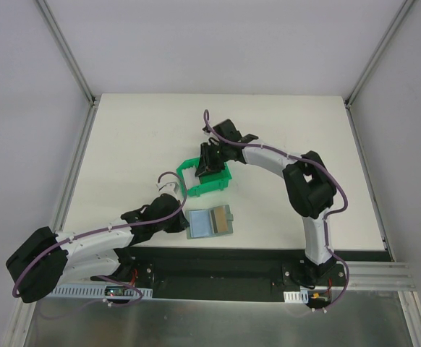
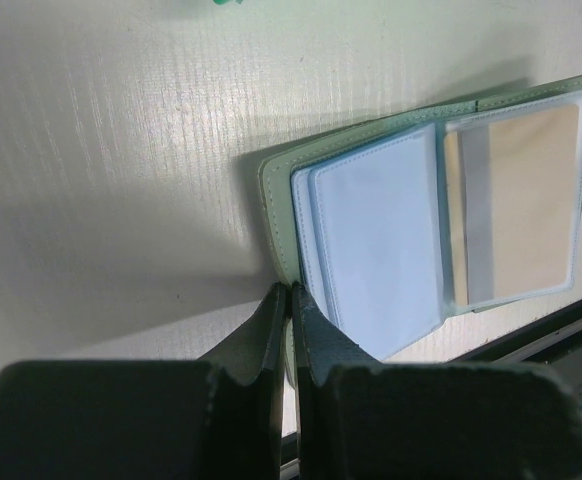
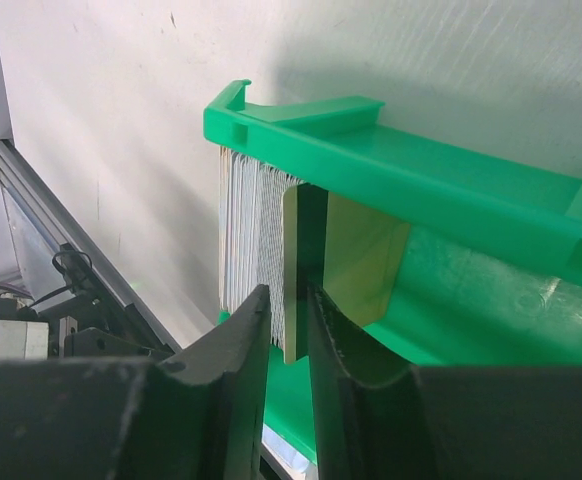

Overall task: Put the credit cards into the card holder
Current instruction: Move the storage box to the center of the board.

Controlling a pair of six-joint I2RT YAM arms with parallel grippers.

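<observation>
1. Your left gripper (image 2: pixel 289 312) is shut on the left edge of the open grey-green two-leaf card holder (image 2: pixel 371 230) on the white table (image 2: pixel 101 150).
2. A tan plastic credit card (image 2: pixel 521 200) sits in its right clear pocket.
3. Your right gripper (image 3: pixel 289 315) straddles the edge of a second tan card (image 3: pixel 356 260). That card stands in the bright green plastic bin (image 3: pixel 421 160) beside a stack of pale cards (image 3: pixel 246 235). It is not pinched yet.
</observation>
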